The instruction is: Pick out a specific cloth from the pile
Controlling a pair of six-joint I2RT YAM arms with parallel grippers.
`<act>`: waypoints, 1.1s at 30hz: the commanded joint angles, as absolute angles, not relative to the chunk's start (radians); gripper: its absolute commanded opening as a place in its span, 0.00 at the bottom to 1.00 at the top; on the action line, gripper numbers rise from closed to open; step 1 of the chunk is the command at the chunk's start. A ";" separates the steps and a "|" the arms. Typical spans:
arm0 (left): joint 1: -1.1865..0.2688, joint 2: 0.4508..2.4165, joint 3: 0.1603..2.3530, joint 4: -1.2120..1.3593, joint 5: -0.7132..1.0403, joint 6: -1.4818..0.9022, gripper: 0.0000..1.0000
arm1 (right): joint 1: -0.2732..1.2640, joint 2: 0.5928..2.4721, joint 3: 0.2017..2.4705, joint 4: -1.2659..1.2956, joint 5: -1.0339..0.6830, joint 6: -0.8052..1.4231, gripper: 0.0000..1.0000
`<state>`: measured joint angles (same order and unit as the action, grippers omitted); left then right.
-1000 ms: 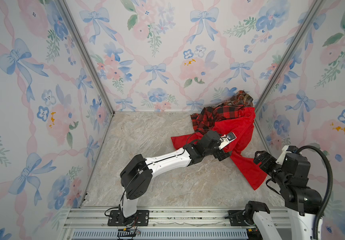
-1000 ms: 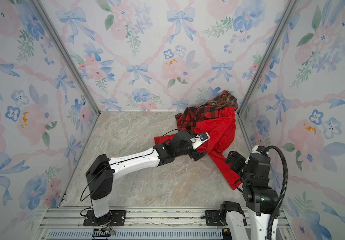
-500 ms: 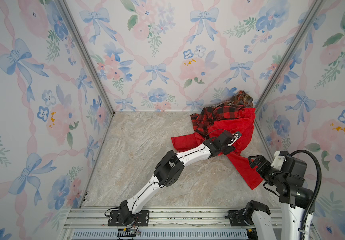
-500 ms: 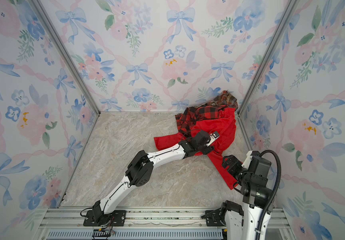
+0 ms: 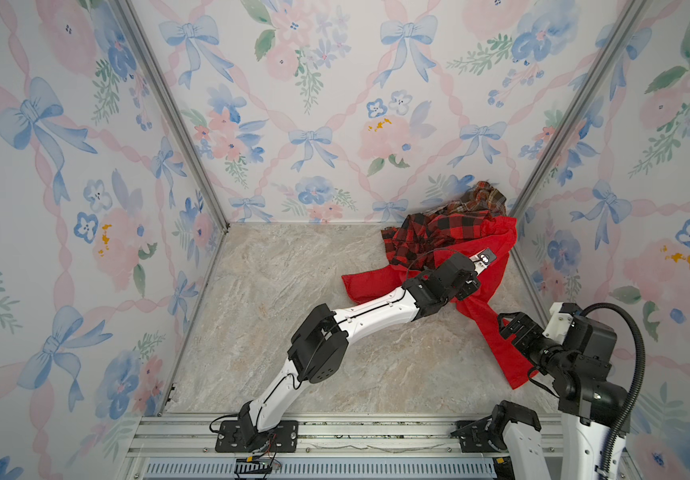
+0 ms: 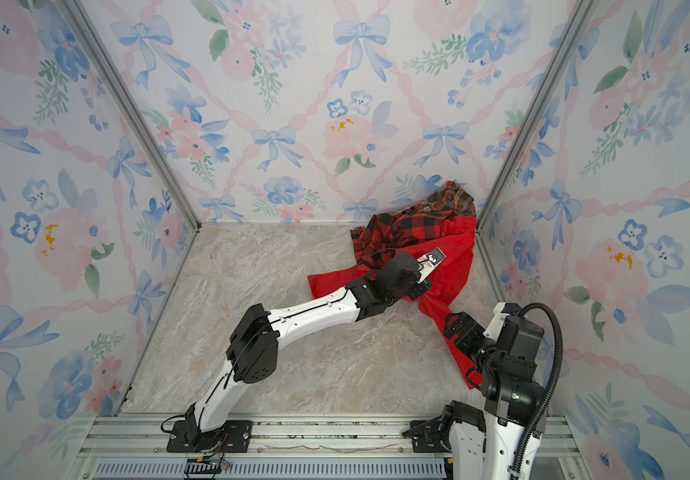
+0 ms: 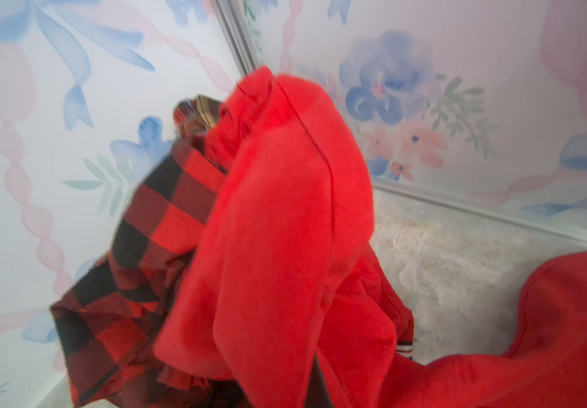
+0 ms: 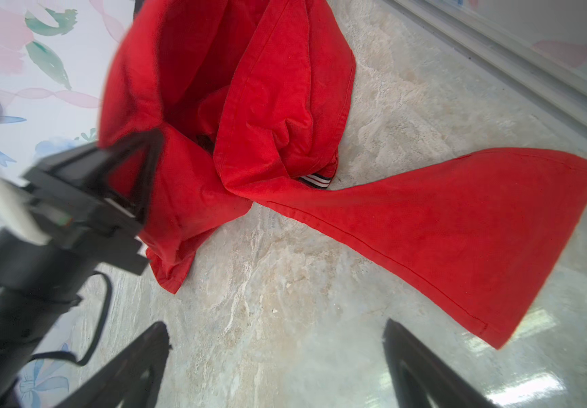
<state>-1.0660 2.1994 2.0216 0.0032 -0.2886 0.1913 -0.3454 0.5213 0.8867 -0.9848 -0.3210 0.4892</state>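
The pile (image 5: pixel 439 232) lies in the back right corner in both top views. The cloth (image 5: pixel 497 266) (image 6: pixel 455 266) is plain bright red; it drapes over the pile's front and trails a long tail (image 8: pixel 426 219) across the floor. Its striped trim band (image 8: pixel 315 181) (image 7: pixel 405 346) peeks out from a fold. My left gripper (image 5: pixel 470 284) (image 6: pixel 422 286) is sunk into the cloth's middle and shut on a bunched fold (image 7: pixel 285 212). My right gripper (image 5: pixel 509 328) (image 8: pixel 274 328) hovers open over bare floor just short of the tail, holding nothing.
A red-and-black check shirt (image 5: pixel 430 232) (image 7: pixel 150 226) lies under and behind the red cloth. A brown plaid shirt (image 5: pixel 484 197) sits at the very corner. Floral walls with metal posts (image 5: pixel 530 195) close in tightly at the back and right. The marble floor (image 5: pixel 293 291) stretches left.
My left gripper went from open to shut on the red cloth, and its arm stretched out further toward the corner. The right arm dropped slightly near the tail.
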 commanded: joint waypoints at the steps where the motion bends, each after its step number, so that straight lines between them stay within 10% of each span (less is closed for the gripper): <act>1: -1.048 2.051 1.995 0.213 -0.282 0.246 0.00 | -0.353 0.506 0.876 -1.002 -0.306 0.498 0.97; 20: -0.707 1.506 1.466 1.204 -0.829 0.757 0.00 | -0.351 0.497 0.820 -0.955 -0.322 0.528 0.97; 26: -0.479 1.345 1.187 1.070 -0.961 0.571 0.00 | -0.351 0.498 0.808 -0.932 -0.334 0.535 0.97; 33: -0.388 1.291 0.954 0.581 -0.606 0.118 0.00 | -0.348 0.529 0.814 -0.915 -0.366 0.529 0.97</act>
<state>-0.3893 1.3014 1.0130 0.7425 -0.8253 0.3279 -0.3462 0.5167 0.8146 -0.9321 -0.3382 0.5236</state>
